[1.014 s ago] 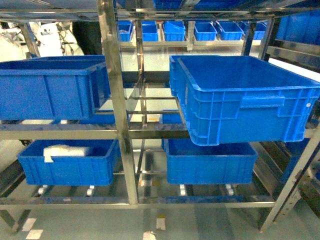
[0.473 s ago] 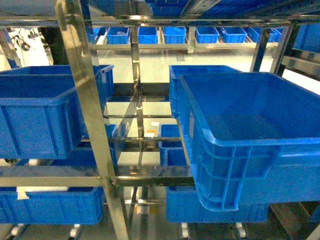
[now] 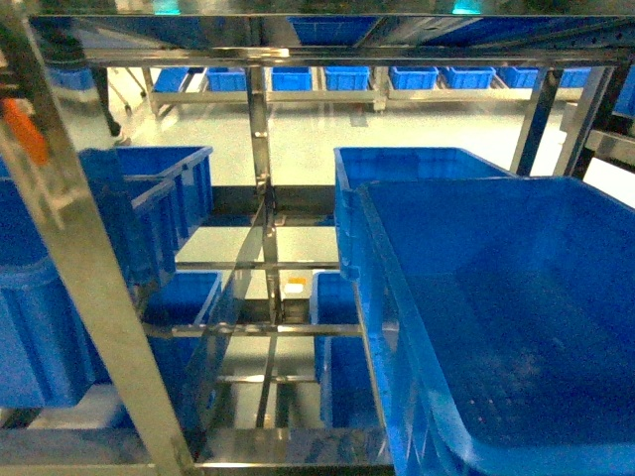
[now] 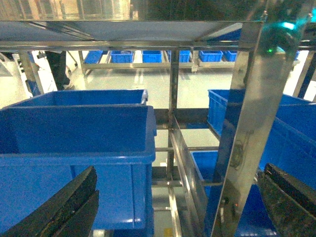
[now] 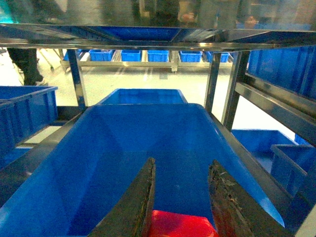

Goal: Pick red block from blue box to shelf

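The red block (image 5: 180, 224) sits between the right gripper's (image 5: 180, 205) fingers at the bottom of the right wrist view; they appear closed on it, above a dark blue crate (image 5: 148, 148) on the shelf (image 3: 268, 198). The drop point therefore lies directly below and ahead, so the right arm is the one placed to act. The left gripper (image 4: 177, 207) is spread wide and empty. One red block shows; about five near crates appear in the head view.

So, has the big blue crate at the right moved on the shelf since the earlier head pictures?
No. The front crate looms larger, but it sits the same against the rear crate and the shelf post; the camera came closer.
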### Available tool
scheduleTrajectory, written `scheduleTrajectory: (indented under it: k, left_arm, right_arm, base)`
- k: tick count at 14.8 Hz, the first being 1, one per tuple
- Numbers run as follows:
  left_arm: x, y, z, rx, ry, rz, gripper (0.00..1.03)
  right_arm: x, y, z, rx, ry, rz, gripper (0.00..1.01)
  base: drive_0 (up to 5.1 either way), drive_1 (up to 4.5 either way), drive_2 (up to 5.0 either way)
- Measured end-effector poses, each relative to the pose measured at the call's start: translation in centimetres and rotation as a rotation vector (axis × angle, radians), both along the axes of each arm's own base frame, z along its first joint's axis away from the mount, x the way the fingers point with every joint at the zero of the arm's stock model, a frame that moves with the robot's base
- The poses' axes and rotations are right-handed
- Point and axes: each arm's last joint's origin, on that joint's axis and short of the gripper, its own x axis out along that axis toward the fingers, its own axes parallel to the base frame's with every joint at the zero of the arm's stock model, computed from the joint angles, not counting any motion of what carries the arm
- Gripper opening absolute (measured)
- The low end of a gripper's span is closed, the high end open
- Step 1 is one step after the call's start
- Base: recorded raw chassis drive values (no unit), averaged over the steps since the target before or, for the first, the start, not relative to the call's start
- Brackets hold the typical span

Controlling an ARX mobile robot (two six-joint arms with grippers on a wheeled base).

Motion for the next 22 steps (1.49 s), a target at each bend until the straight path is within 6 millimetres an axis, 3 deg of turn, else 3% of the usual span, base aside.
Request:
scheduleTrajectory:
  k: [22]
  left_arm:
    - [0.0, 0.0, 0.01, 0.0, -0.001, 0.0, 0.98]
  right_arm:
    - [0.0, 0.0, 0.0, 0.0, 0.0, 0.0, 0.27]
  base:
    - [0.0, 0.0, 0.0]
